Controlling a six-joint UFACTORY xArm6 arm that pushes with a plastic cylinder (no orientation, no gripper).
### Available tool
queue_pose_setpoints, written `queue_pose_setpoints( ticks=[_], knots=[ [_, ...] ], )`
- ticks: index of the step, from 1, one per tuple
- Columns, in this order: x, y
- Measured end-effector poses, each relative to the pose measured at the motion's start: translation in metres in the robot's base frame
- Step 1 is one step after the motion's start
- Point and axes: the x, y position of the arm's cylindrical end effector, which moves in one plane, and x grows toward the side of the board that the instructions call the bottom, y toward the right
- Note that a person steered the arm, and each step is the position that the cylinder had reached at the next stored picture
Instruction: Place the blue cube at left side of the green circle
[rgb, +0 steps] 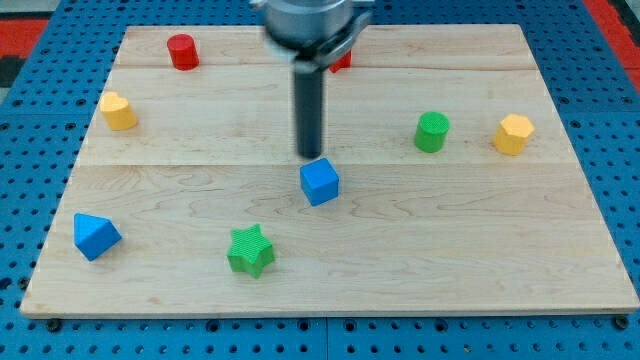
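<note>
Rigid and probably light, the blue cube (320, 182) just below my tip (310, 156), a bare rod holding nothing, should slide easily toward the green circle (432, 132) if pushed squarely on its left face.

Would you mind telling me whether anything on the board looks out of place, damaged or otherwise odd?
Nothing stands out. Every block sits flat on the wooden board, none stacked or over an edge. My tip is just above the blue cube in the view. A red block at the view's top is mostly hidden behind the rod.
</note>
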Motion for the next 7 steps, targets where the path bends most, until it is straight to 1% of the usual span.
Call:
queue_pose_setpoints(
  ticks=[1, 3, 4, 5, 7],
  knots=[
    [0.026, 0.0],
    [0.052, 0.019],
    [0.043, 0.044],
    [0.023, 0.074],
    [0.017, 0.118]
  ],
)
